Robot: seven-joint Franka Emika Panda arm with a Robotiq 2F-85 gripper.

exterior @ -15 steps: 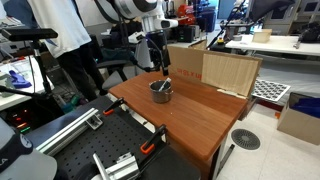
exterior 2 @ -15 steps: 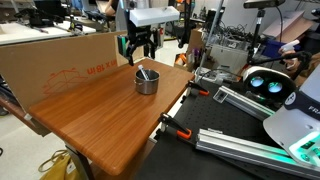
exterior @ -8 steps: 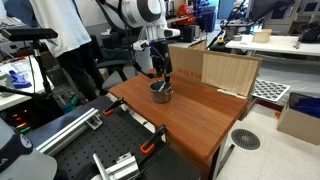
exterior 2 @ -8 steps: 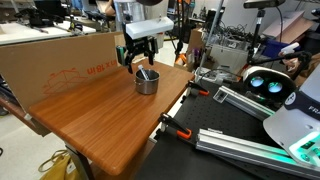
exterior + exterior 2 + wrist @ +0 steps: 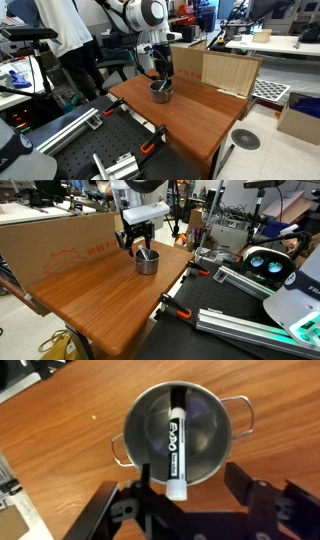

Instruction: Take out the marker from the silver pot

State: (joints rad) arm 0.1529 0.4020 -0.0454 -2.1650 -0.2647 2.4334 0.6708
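Approach step: hand (image 5: 188, 505) spread above the silver pot (image 5: 215, 425); next, drop and pinch the marker (image 5: 175, 445), apparently leaning on the rim.

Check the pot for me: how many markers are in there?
1. The marker lies inside the silver pot, one end at its rim, in the wrist view. Nothing else shows inside, so none seems hidden.

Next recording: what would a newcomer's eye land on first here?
In the wrist view, the silver pot fills the middle, with the marker resting across its inside. The open claw hangs just above it. In an exterior view, the pot stands near the wooden table's far corner, close to a cardboard box.
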